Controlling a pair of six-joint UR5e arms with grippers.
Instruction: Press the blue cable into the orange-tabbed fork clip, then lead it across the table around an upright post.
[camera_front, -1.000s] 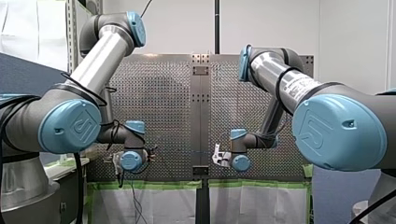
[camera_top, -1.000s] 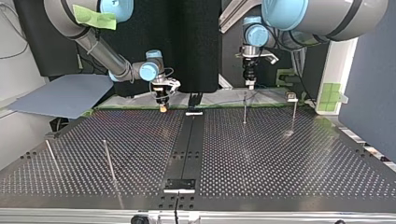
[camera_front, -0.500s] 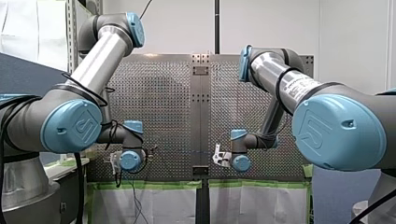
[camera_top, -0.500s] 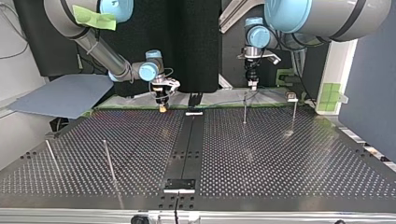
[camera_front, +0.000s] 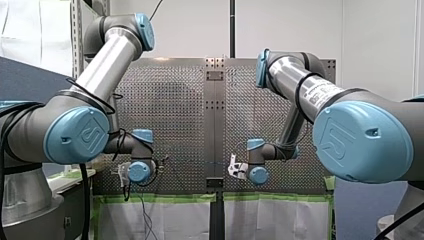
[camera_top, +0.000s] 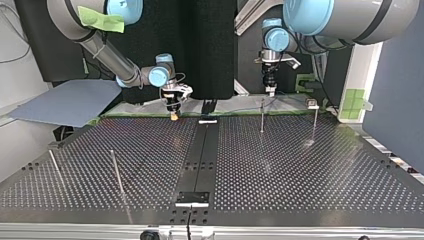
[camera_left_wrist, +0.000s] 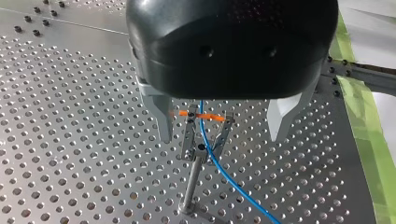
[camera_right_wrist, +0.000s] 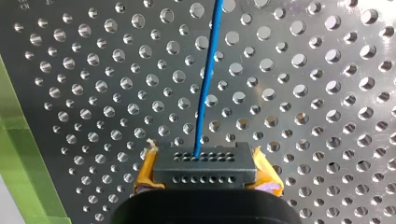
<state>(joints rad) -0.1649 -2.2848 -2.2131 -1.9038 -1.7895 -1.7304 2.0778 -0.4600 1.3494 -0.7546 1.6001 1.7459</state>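
In the left wrist view the orange-tabbed fork clip (camera_left_wrist: 203, 115) stands on a thin post. The blue cable (camera_left_wrist: 219, 164) lies in its fork and runs away over the perforated table (camera_left_wrist: 70, 140). My left gripper (camera_left_wrist: 220, 136) hangs open just above, one metal finger (camera_left_wrist: 161, 116) on each side of the clip, touching nothing. In the right wrist view my right gripper (camera_right_wrist: 204, 164), with yellow pads (camera_right_wrist: 144, 175), is shut on the blue cable (camera_right_wrist: 205, 88), which leads straight ahead of it. In the top view my left gripper (camera_top: 270, 90) is at the far edge right of centre and my right gripper (camera_top: 173, 115) left of centre.
Thin upright posts stand on the table in the top view: one (camera_top: 262, 117) below my left gripper, one (camera_top: 314, 122) further right with a small clip on top, two (camera_top: 116, 172) (camera_top: 55, 167) near the front left. A dark centre strip (camera_top: 200, 155) divides the plate. Green tape lines the far edge.
My left gripper has shifted slightly to the front view's left, mostly in the first half second. My right arm and the cable have held still.
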